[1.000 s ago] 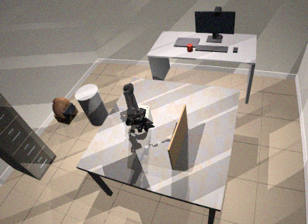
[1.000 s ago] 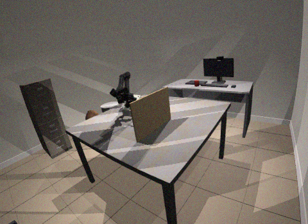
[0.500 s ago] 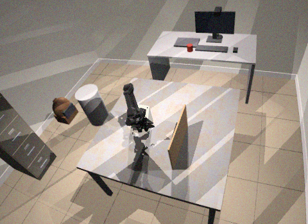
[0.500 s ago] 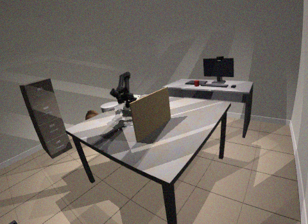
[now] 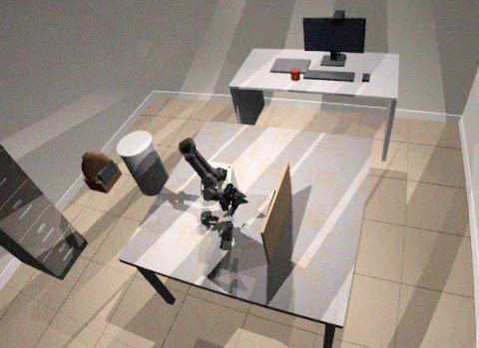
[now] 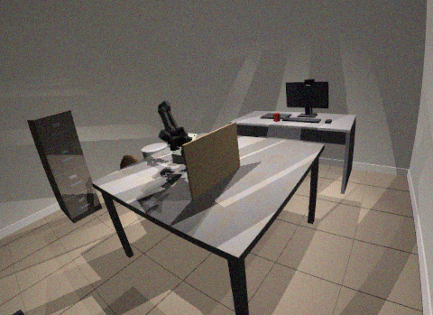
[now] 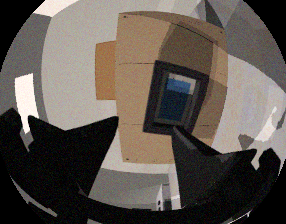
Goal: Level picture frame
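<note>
A tan board wall (image 5: 277, 215) (image 6: 212, 158) (image 7: 137, 83) stands upright on the grey table (image 5: 324, 188) (image 6: 253, 202). The picture frame (image 7: 175, 96), dark with a blue picture, hangs on the board's arm-facing side. In the wrist view it looks tilted. In the top view only its thin edge (image 5: 269, 202) shows; in the exterior view the board hides it. My gripper (image 5: 235, 198) (image 6: 177, 141) (image 7: 145, 125) is open and empty. It points at the frame from some distance, touching nothing.
A white bin (image 5: 142, 161) and a brown object (image 5: 100, 171) stand on the floor left of the table. A grey filing cabinet (image 5: 30, 223) (image 6: 63, 163) is further left. A desk (image 5: 319, 76) (image 6: 307, 123) with monitor, keyboard and red cup stands behind.
</note>
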Controlling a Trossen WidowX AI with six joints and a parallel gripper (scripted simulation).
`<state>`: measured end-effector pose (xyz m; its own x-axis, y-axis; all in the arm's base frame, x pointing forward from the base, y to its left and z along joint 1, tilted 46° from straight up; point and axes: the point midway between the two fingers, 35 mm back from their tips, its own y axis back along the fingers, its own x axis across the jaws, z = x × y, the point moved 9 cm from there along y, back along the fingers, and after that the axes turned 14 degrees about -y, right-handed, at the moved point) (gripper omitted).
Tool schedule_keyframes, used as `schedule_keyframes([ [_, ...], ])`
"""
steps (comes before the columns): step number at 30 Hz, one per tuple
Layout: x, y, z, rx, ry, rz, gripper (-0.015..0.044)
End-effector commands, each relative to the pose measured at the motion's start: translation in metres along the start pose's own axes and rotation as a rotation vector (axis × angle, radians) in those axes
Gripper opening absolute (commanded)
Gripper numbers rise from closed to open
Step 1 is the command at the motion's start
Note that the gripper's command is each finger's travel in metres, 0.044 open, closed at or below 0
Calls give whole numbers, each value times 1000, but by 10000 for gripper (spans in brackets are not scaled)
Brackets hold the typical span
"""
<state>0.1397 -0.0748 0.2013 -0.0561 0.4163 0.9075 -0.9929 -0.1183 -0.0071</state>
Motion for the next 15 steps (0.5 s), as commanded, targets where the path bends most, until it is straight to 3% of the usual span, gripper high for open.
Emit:
schedule_keyframes([
  [1, -12, -15, -4, 2, -9, -2, 260],
  [15, -14, -19, -5, 2, -9, -2, 260],
])
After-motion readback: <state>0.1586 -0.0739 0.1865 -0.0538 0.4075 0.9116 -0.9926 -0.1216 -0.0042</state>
